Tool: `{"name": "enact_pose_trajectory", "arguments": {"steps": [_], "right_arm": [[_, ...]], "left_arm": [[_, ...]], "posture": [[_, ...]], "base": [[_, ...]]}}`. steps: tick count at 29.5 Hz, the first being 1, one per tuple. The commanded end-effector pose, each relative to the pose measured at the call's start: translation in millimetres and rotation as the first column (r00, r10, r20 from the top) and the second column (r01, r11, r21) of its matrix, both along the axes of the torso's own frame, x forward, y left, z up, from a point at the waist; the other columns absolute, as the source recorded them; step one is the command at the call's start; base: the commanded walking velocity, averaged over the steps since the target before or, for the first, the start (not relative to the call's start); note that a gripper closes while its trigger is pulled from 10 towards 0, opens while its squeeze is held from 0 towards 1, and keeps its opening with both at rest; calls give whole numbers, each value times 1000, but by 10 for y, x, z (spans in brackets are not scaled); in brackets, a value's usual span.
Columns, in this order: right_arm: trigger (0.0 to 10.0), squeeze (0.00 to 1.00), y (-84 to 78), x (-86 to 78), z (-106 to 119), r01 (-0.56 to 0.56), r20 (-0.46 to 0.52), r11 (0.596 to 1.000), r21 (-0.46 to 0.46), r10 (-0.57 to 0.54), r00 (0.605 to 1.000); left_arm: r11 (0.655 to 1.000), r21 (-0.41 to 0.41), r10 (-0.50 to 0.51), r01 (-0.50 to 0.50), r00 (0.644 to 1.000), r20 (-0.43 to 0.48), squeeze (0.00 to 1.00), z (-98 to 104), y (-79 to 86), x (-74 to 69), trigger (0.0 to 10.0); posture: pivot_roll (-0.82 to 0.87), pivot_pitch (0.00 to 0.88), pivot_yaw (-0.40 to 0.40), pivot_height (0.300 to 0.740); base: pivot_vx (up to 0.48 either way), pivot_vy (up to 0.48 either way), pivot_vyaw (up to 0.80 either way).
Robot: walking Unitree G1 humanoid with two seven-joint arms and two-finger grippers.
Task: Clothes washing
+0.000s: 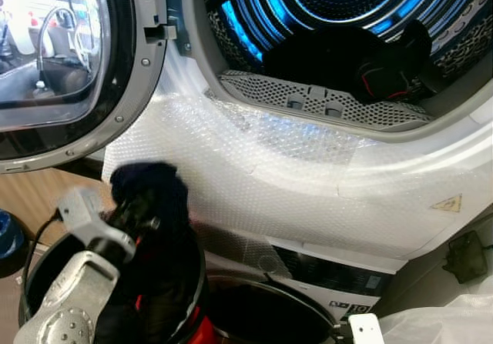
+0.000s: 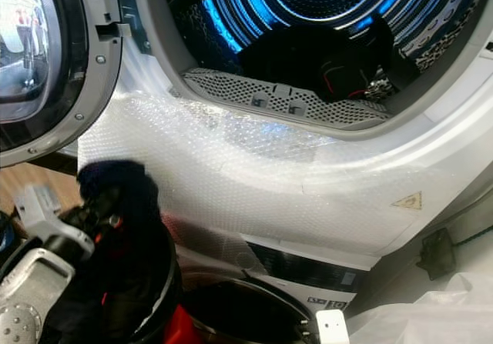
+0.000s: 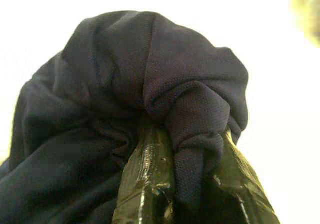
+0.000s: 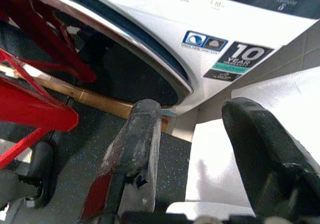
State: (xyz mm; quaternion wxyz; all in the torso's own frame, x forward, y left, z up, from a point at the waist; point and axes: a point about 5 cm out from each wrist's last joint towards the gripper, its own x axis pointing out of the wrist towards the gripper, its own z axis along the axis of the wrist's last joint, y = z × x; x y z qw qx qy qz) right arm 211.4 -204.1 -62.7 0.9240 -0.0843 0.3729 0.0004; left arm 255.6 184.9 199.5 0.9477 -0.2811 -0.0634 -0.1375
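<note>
While the left gripper (image 3: 192, 184) pinches a dark garment (image 1: 150, 198) below the bubble-wrapped dryer front (image 1: 308, 175), the right gripper (image 4: 195, 149) hangs spread and empty over speckled floor (image 4: 65, 194).

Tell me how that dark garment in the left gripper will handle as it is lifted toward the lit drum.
The dark garment is probably floppy: it bunches in soft folds over the left gripper, which is shut on it. It likely trails, since cloth hangs below the gripper. It may snag or drag on the drum opening's perforated lip.
</note>
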Motion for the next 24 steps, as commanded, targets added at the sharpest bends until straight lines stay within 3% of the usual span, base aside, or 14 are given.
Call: {"name": "enact_pose_trajectory", "arguments": {"steps": [1, 3, 6, 7, 11, 12, 16, 17, 19, 21, 23, 24], "right_arm": [[10000, 0, -1, 6, -1, 10, -6, 1000, 0, -10, 1000], [10000, 0, 23, -8, -13, 16, -9, 1000, 5, -15, 1000], [10000, 0, 32, -20, -22, 26, -12, 1000, 9, -26, 1000], [10000, 0, 40, -27, -27, 35, -12, 999, 13, -35, 999], [10000, 0, 57, -43, -39, 48, -13, 999, 19, -47, 999], [10000, 0, 63, -60, -49, 63, -13, 998, 23, -63, 998], [10000, 0, 59, -90, -63, 89, -14, 996, 28, -88, 996], [10000, 0, 45, -132, -82, 113, -17, 993, 29, -112, 994], [10000, 0, 33, -170, -98, 129, -21, 991, 29, -128, 992], [10000, 0, 13, -205, -111, 147, -22, 989, 29, -146, 989], [10000, 0, -25, -255, -127, 175, -24, 984, 26, -175, 984], [10000, 0, -80, -334, -150, 201, -30, 979, 19, -200, 979]], "left_arm": [[991, 17, -135, 134, 985, 107, 0, 253, -193, -25, 0], [947, 96, -320, 308, 933, 167, 0, 437, -418, -23, 0], [909, 128, -416, 397, 888, 197, 0, 554, -555, -11, 0], [878, 168, -478, 449, 850, 223, 0, 652, -655, 24, 0], [810, 235, -585, 537, 764, 273, 0, 843, -827, 108, 0], [750, 308, -660, 585, 694, 288, 0, 972, -945, 176, 0], [676, 430, -732, 598, 613, 297, 0, 1139, -1077, 279, 0], [617, 531, -778, 581, 551, 302, 0, 1291, -1171, 434, 0], [573, 592, -809, 567, 509, 295, 0, 1434, -1249, 578, 0], [514, 634, -848, 577, 453, 275, 0, 1505, -1310, 622, 0], [429, 691, -894, 582, 384, 231, 0, 1598, -1379, 705, 0], [379, 730, -916, 568, 343, 209, 0, 1746, -1438, 813, 0]], "posture": [[250, 0, -67, 740], [248, 0, -59, 740], [244, 0, -51, 740], [237, 0, -40, 740], [219, 0, -20, 740], [203, 0, -5, 740], [176, 0, 19, 740], [142, 0, 40, 740], [121, 0, 51, 740], [104, 0, 59, 740], [71, 0, 74, 740], [21, 0, 96, 740]], "base": [[0, 0, 0], [0, 0, 0], [0, 0, 0], [0, 0, 0], [0, 0, 0], [0, 0, 0], [0, 0, 0], [0, 0, 0], [0, 0, 0], [0, 0, 0], [0, 0, 0], [0, 0, 0]]}}
